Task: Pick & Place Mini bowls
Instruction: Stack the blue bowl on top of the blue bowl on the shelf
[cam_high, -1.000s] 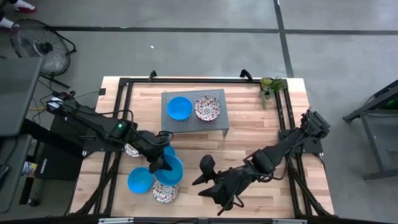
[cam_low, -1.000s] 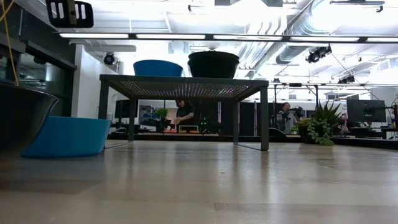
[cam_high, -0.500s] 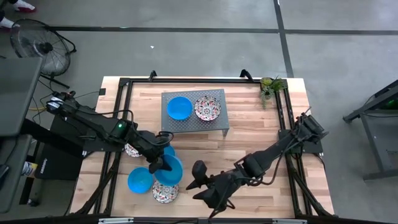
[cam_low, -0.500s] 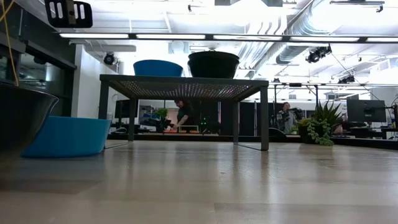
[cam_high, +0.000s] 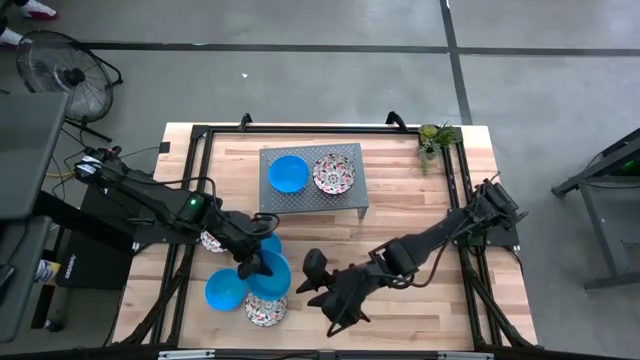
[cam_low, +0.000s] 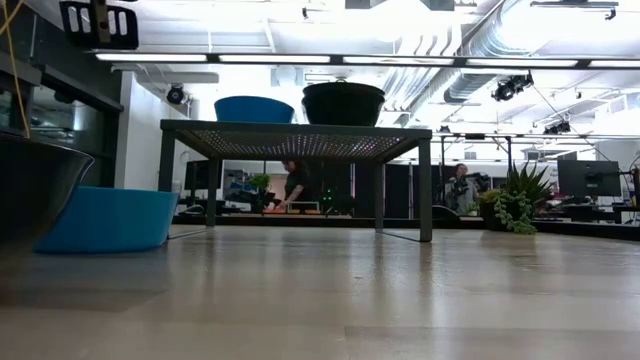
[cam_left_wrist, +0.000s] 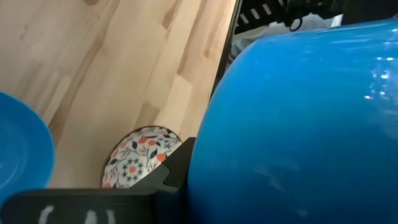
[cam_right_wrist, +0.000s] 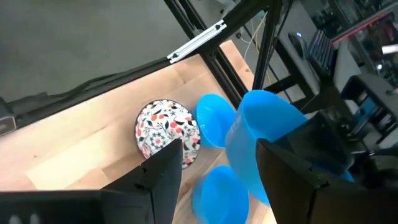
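Observation:
My left gripper (cam_high: 254, 266) is shut on a blue mini bowl (cam_high: 272, 276) near the table's near-left corner. Around it lie another blue bowl (cam_high: 225, 291), a floral bowl (cam_high: 266, 309), a blue bowl (cam_high: 271, 243) and a floral bowl (cam_high: 211, 241), the last two half hidden under the arm. The grey perforated stand (cam_high: 350, 200) carries one blue bowl (cam_high: 288, 173) and one floral bowl (cam_high: 334, 173). My right gripper (cam_high: 322, 292) is open, just right of the held bowl, touching nothing. The right wrist view shows the held bowl (cam_right_wrist: 267, 143) beyond its fingers. My left gripper holds the blue bowl at its rim (cam_high: 260, 270) on the side toward the table's left, coming in slanting from the far left. One finger (cam_left_wrist: 177, 168) lies against the outer wall; the bowl hides the other. The bowl sits tilted and seems lifted above its neighbours.
A small potted plant (cam_high: 436, 137) stands at the far-right corner. Black frame rails (cam_high: 455, 200) run along the table's sides. Bare wood lies between the stand and the right arm. People show far off in the room behind in the low view.
My right arm has reached toward the table's left, bringing its open gripper close to the held blue bowl. The left gripper and its bowl have kept still.

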